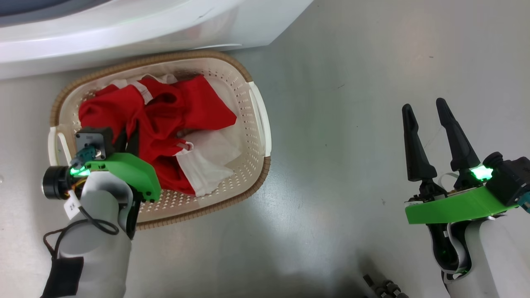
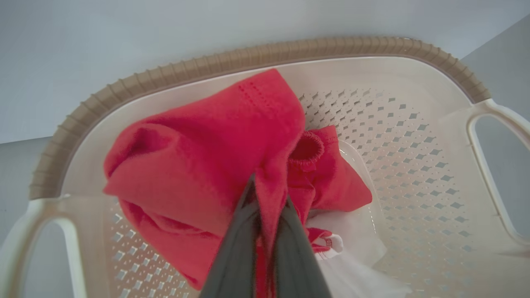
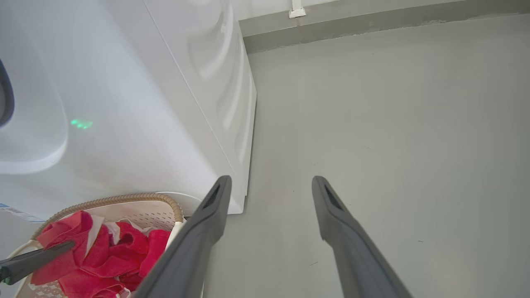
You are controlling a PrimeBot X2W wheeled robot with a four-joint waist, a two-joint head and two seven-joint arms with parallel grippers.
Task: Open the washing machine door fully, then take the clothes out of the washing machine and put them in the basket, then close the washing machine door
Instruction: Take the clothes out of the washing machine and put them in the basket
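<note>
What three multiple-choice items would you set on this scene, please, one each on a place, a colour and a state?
1. Where do the clothes lie? A. on a chair B. in a drawer C. in the basket
2. What colour is the basket's rim? A. blue B. brown C. black
3. How is the left pincer? A. shut on the clothes B. open and empty C. shut on a handle

Answers: 1 C, the red fabric sits inside the perforated walls; 2 B, the woven-look band is brown; 3 A, its fingers pinch a red fold in the left wrist view.
</note>
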